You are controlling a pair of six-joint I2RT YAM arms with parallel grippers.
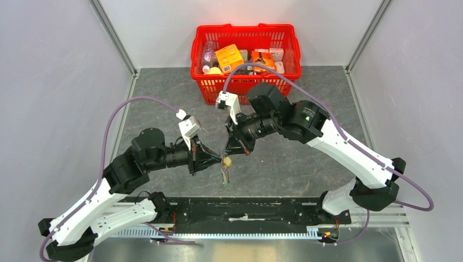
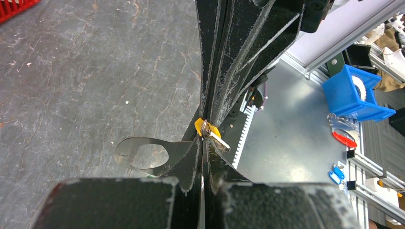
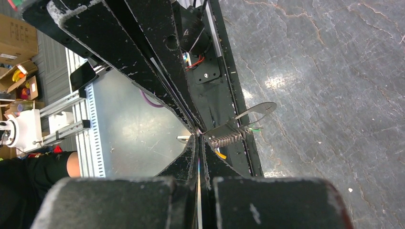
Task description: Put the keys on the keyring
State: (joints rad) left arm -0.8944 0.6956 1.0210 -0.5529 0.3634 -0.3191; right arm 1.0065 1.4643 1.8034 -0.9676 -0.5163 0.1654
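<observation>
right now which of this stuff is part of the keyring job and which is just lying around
Job: yellow key, green key, keyring, left pincer, right pincer.
Lying about: red basket of boxes, blue bin.

The left claw (image 1: 217,159) reaches in from the left and the right claw (image 1: 229,148) from the right rear. They meet tip to tip above the middle of the desk (image 1: 306,169). A key (image 1: 227,161) sits where they meet, with the keyring (image 1: 224,173) just before it. The basket (image 1: 218,87) stands behind, at the desk's far edge.
</observation>
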